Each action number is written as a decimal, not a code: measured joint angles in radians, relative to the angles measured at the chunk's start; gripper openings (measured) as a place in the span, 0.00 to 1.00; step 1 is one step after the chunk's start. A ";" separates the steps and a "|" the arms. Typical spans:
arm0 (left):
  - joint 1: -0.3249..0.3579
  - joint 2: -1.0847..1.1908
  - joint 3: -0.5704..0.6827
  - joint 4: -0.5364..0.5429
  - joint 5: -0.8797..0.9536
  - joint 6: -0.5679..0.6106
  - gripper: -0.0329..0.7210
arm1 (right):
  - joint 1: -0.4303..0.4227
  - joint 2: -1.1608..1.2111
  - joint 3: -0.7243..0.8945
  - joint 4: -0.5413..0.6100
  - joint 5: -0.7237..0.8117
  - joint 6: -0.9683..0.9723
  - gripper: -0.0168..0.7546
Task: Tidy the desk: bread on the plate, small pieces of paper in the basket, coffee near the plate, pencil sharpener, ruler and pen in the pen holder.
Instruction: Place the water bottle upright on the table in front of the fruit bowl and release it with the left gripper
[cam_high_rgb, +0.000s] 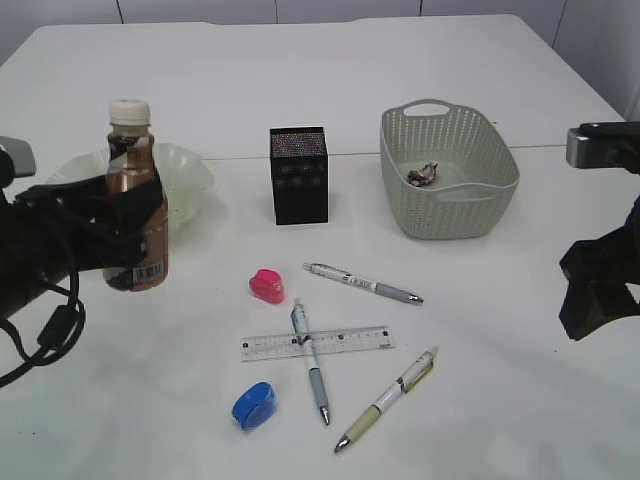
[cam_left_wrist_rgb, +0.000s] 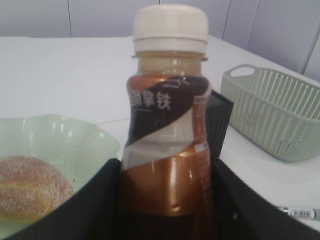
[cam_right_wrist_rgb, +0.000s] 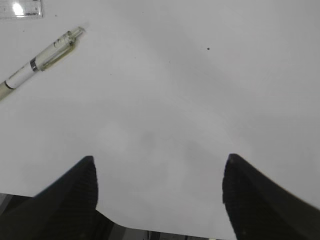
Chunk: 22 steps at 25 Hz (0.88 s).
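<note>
Exterior view, read from the left with the pen holder (cam_high_rgb: 299, 175) as the landmark: the left fingers (cam_high_rgb: 128, 232) are clamped on the lower body of the coffee bottle (cam_high_rgb: 135, 190), which is held upright well to the left of the holder and just in front of the plate (cam_high_rgb: 195, 172). The left wrist view confirms the grip, a dark finger (cam_left_wrist_rgb: 95, 200) pressed on either side of the brown label, and shows the bread (cam_left_wrist_rgb: 30, 187) already lying in the plate. Whether the bottle's base rests on the surface (cam_high_rgb: 480, 400) or hangs above it cannot be told.

Straight in front of the holder lies the loose stationery: a pink sharpener (cam_high_rgb: 267, 286), a blue sharpener (cam_high_rgb: 254, 405) nearer the camera, and the ruler (cam_high_rgb: 317, 343) with its long axis running left to right, a blue pen (cam_high_rgb: 311, 362) crossing over it front to back. A grey pen (cam_high_rgb: 363, 283) lies in front and slightly right of the holder, and a yellow pen (cam_high_rgb: 388, 398) slants further right and nearer the camera. The basket (cam_high_rgb: 450, 175) sits to the right of the holder with a scrap of paper (cam_high_rgb: 423, 174) inside.

The right fingers (cam_right_wrist_rgb: 160, 185) stand wide apart and empty, well to the right of the holder; their camera sees the yellow pen's tip up and to the left. I judge the right arm the nearer one for the pens, and it would need to travel leftward toward the holder.
</note>
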 joint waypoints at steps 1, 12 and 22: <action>0.000 0.023 0.000 -0.005 0.000 0.000 0.55 | 0.000 0.000 0.000 0.000 0.000 0.000 0.76; 0.001 0.249 -0.111 -0.005 0.000 0.000 0.55 | 0.000 0.000 0.000 0.000 0.000 0.000 0.75; 0.001 0.368 -0.218 -0.001 -0.022 0.006 0.54 | 0.000 0.000 0.000 0.000 0.000 0.000 0.75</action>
